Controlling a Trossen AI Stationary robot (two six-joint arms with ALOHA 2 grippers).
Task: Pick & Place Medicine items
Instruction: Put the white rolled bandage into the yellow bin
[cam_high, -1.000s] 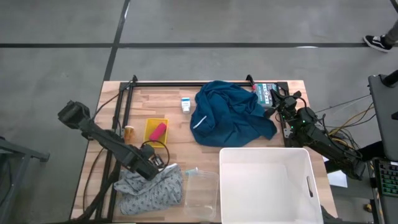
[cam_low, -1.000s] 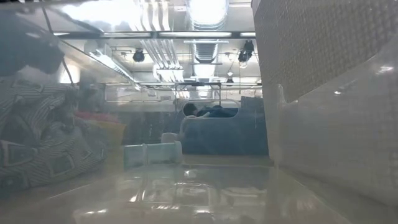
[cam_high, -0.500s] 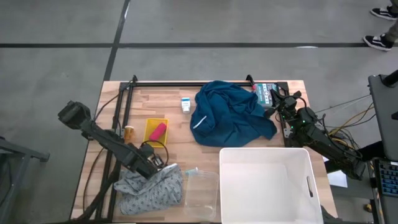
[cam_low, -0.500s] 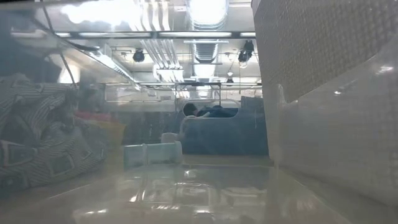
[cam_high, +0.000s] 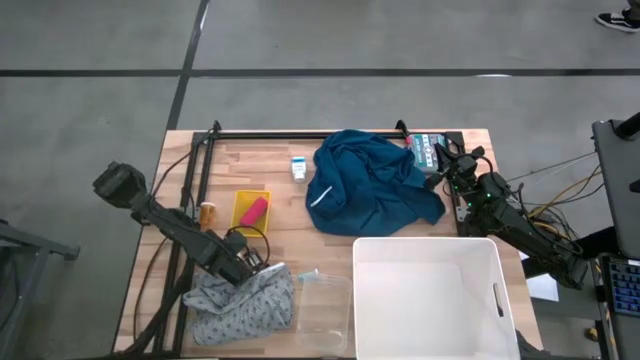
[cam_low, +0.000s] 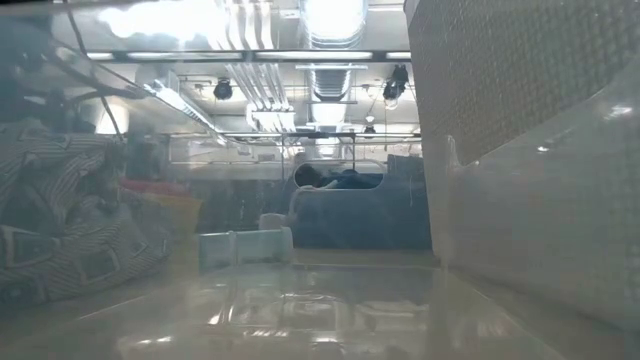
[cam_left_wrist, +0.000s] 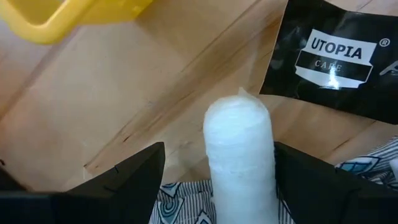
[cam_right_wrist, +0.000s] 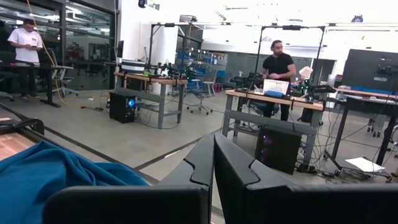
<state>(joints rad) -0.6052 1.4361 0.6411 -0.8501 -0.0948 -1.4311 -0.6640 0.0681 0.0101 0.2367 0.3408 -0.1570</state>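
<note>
Pale planked wooden table (cam_high: 300, 215), and plenty of texture on it: a crumpled blue cloth (cam_high: 372, 183) heaped at the far middle, a rumpled grey patterned cloth (cam_high: 243, 305) bunched at the near left, and a smooth, square-cornered white bin (cam_high: 432, 295) filling the near right. The small white carton (cam_high: 298, 168) with blue print sits just left of the blue cloth, toward the far edge, standing free of it. The little orange-amber bottle (cam_high: 207, 212) rests at the left side, right beside a yellow tray (cam_high: 251, 209) that carries a pink item (cam_high: 255, 210). Now the left arm: it stretches in from the left edge, angled low toward the near side, and the left gripper (cam_high: 247, 262) sits at the far edge of the grey cloth. From its wrist camera, the two dark fingers (cam_left_wrist: 130, 177) stand spread apart with a white, gauzy-wrapped cylinder (cam_left_wrist: 241, 158) between them; a clear gap shows on the left side, so nothing is clamped. A glossy black packet (cam_left_wrist: 339, 62) with white lettering lies just past it on the wood. The right arm waits over the far-right corner, its right gripper (cam_right_wrist: 213, 177) pressed together, holding nothing.
</note>
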